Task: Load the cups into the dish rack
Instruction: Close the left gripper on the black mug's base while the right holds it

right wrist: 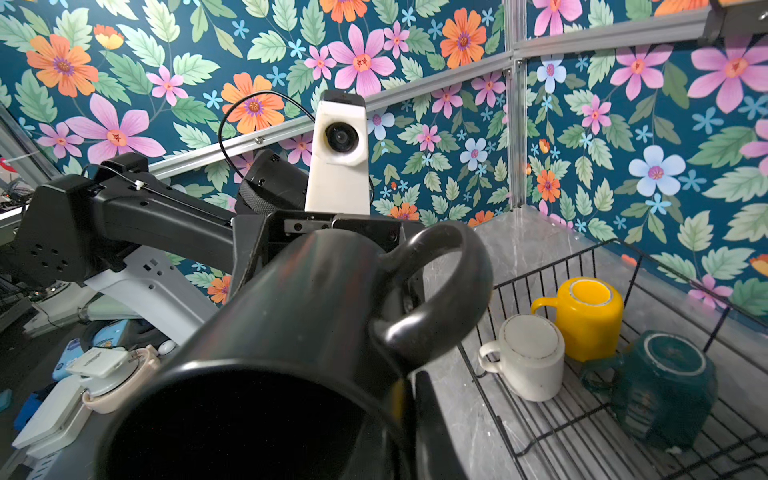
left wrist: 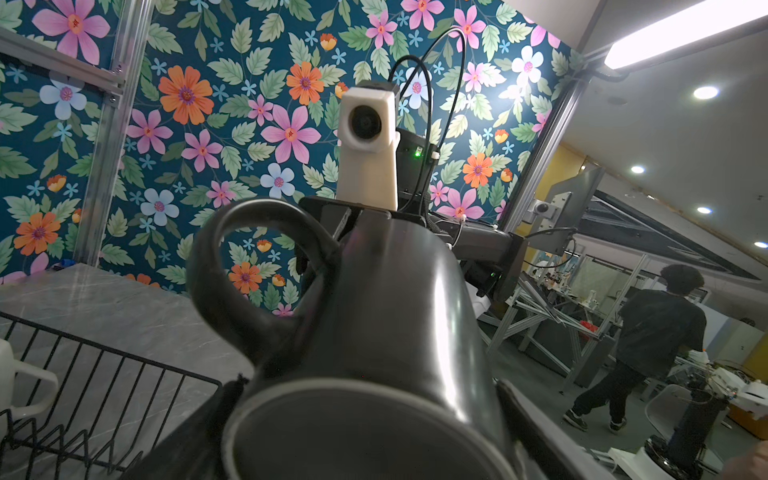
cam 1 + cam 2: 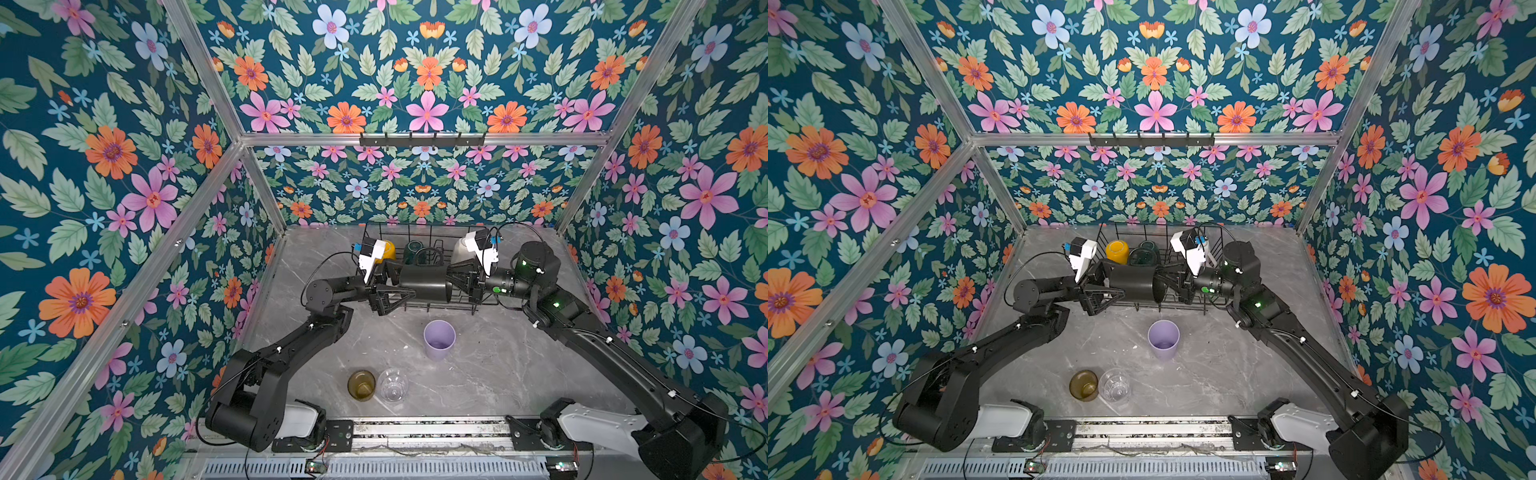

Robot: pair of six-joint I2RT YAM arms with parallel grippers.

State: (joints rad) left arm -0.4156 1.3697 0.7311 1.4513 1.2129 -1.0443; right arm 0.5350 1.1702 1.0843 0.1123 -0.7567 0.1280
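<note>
A black mug (image 3: 424, 284) (image 3: 1136, 282) (image 2: 395, 311) (image 1: 291, 311) hangs on its side over the dish rack's (image 3: 415, 227) (image 1: 540, 266) front edge, held from one end. My left gripper (image 3: 401, 284) (image 2: 365, 415) is open around its base, not yet gripping it. My right gripper (image 3: 451, 282) (image 1: 411, 415) is shut on its rim. Upside down in the rack are a yellow mug (image 3: 388, 249) (image 1: 590, 316), a teal mug (image 3: 412, 253) (image 1: 665, 386) and a cream mug (image 1: 528, 357). On the table stand a lilac tumbler (image 3: 439, 338), an olive glass (image 3: 360, 385) and a clear glass (image 3: 392, 384).
A black hook rail (image 3: 422, 140) is fixed high on the back wall. Floral walls close in the left, right and back of the marble table (image 3: 519, 365). Both arm bases sit on the metal rail (image 3: 428, 432) at the front edge.
</note>
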